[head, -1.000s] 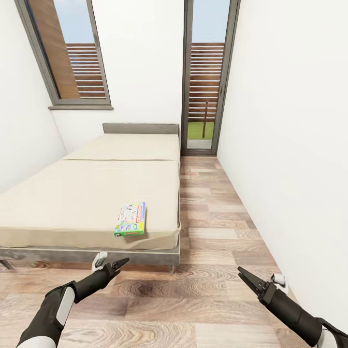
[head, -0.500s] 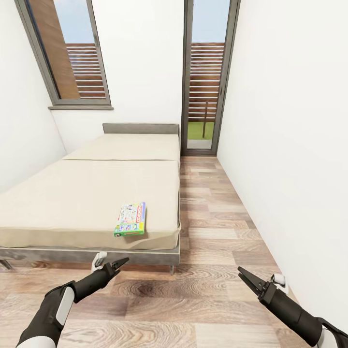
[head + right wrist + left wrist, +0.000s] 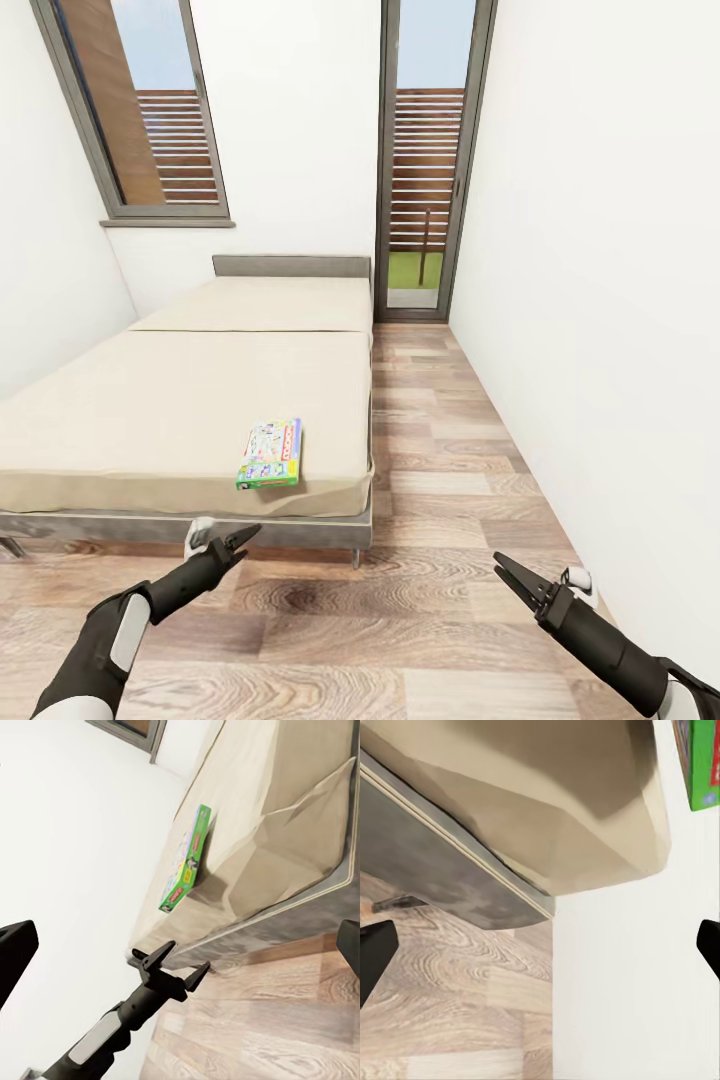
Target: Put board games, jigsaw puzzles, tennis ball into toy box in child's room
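One board game [image 3: 271, 453] flat at bed's [image 3: 180, 400] near right corner. Left end effector [image 3: 241, 541] and right end effector [image 3: 506, 573] both apart, empty, above the floor [image 3: 440, 600].

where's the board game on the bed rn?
In the head view, the board game lies flat on the bed near its front right corner, just ahead of the left gripper and close to the mattress's foot edge.

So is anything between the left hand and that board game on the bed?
Nothing visible. The left hand is open, low in front of the bed; the board game lies alone near the mattress's near edge above it.
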Controlling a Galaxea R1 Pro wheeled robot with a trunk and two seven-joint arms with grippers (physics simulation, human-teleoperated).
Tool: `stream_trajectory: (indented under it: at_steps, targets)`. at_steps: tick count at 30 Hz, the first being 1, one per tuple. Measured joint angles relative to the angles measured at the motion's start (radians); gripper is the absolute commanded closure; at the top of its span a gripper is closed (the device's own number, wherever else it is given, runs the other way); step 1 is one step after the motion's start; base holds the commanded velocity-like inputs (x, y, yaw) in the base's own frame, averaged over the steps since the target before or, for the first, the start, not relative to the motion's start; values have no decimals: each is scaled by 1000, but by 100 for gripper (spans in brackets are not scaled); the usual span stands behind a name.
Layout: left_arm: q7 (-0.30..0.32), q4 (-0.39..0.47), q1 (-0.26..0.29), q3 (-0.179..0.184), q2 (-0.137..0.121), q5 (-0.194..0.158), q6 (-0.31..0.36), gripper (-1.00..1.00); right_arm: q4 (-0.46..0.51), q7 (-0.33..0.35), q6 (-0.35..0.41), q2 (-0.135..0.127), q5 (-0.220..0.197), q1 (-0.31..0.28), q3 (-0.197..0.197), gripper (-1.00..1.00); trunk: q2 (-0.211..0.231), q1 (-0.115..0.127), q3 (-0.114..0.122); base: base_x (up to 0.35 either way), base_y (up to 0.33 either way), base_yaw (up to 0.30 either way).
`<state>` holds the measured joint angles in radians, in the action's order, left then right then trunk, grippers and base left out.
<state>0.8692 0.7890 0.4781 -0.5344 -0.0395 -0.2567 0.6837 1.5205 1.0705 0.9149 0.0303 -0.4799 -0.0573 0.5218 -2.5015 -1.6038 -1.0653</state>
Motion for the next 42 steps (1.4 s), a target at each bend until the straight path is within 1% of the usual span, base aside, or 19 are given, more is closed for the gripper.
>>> stream_trajectory:
  at_steps: [7,13,16,18,22,29,38,42]
  targets:
    - [21,1,0,-8,-2,-122,5,-100,-1,3,1,-1,0,0,2,-100,0,0,0,0,0,0]
    - [47,5,-2,-9,-10,-232,1,-100,-2,3,1,-2,0,0,2,-100,0,0,0,0,0,0]
    - [59,7,-3,-10,-14,-275,6,-100,-2,3,1,-2,0,0,2,-100,0,0,0,0,0,0]
    - [64,9,-3,-10,-18,-293,11,-100,-2,3,1,-2,1,0,2,-100,0,0,0,0,0,0]
    - [63,9,-3,-10,-32,-312,24,-100,-2,3,1,-2,1,0,3,-100,0,0,0,0,0,0]
    - [27,5,-1,-9,-43,-323,34,-100,-2,3,1,-2,1,0,5,-100,0,0,0,0,0,0]
    - [0,6,0,-9,-49,-324,41,-100,-1,3,1,-3,1,0,7,-100,0,0,0,0,0,0]
    - [-7,6,1,-8,-61,-323,56,-100,-2,3,2,-6,1,0,7,-100,0,0,0,0,0,0]
